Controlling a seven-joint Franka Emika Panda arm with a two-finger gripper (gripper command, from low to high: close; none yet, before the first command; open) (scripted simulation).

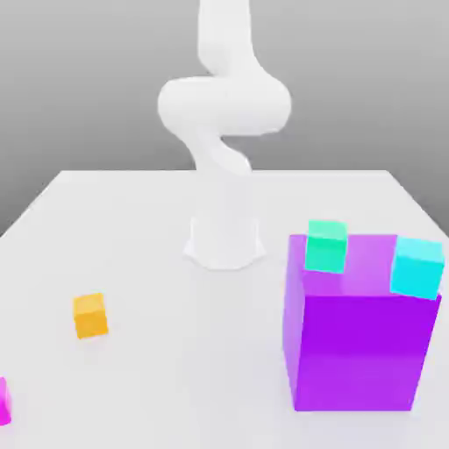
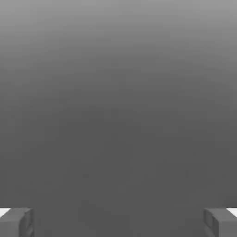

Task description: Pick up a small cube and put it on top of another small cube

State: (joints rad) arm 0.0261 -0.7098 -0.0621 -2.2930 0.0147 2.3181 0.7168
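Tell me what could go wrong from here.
The magenta cube is cut off by the exterior view's left edge, so a pick there might be hard to check. The cyan cube sits at the purple block's edge; a brush could knock it off. The green cube, also up there, may be bumped too.

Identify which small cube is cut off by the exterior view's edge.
The magenta cube, at the exterior view's left edge; the orange, green and cyan cubes show whole.
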